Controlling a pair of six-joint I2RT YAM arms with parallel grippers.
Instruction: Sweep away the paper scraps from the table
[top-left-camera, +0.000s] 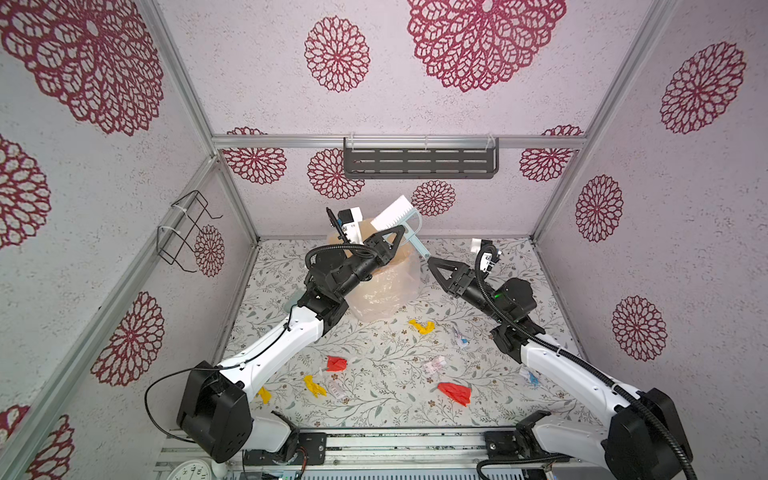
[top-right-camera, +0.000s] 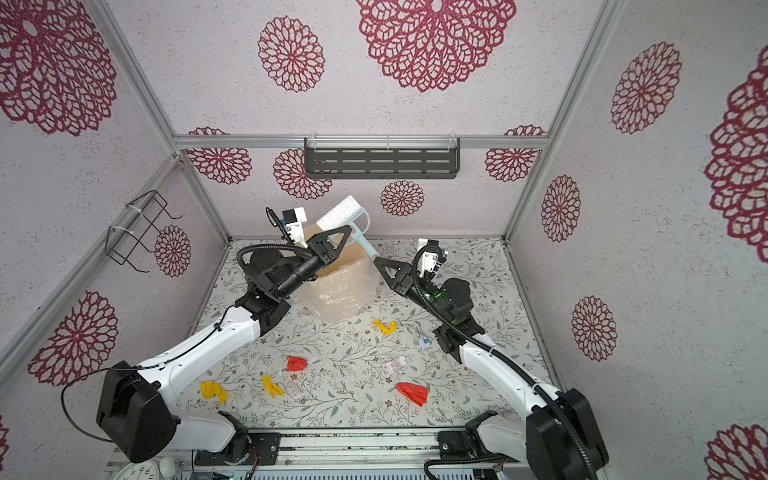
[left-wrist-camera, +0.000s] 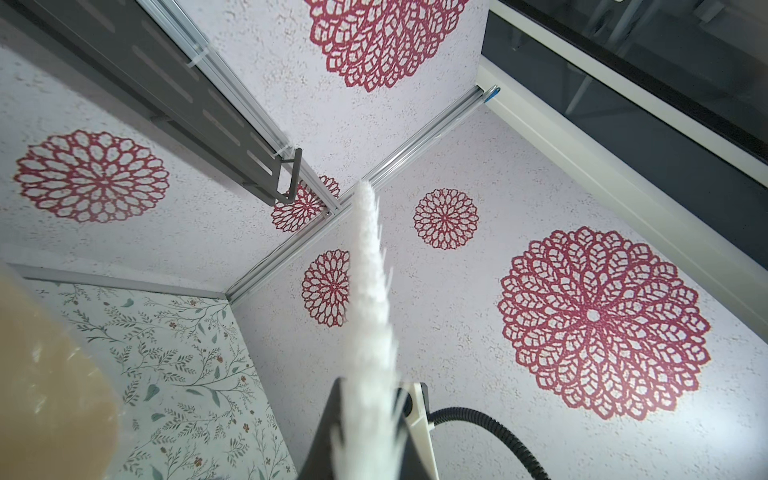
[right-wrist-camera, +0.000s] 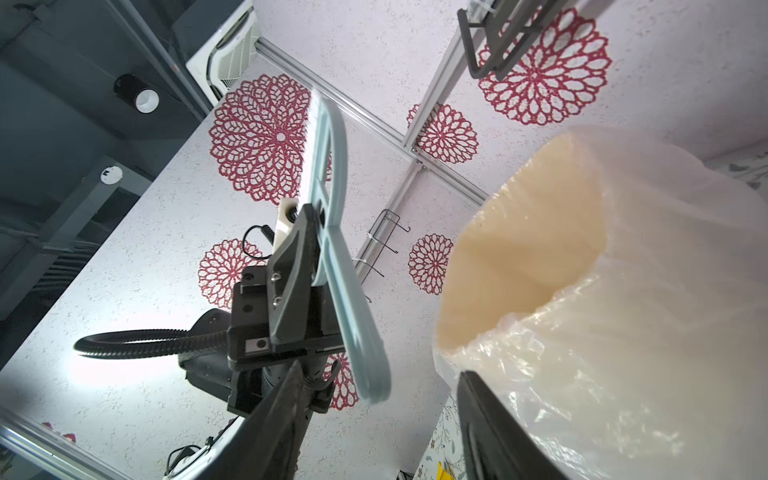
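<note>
Several paper scraps lie on the leafy-print table: yellow, red and a larger red one, among white bits. Both top views show them, for instance a yellow scrap. My left gripper is raised over the bin and shut on the brush. White bristles point up and a pale blue handle slants down. My right gripper is open. In the right wrist view the handle's end hangs between its spread fingers without touching them.
A tan bin lined with a clear plastic bag stands at the back middle of the table, under the brush. A dark slotted shelf hangs on the back wall and a wire rack on the left wall. A pale blue piece peeks from under the left arm.
</note>
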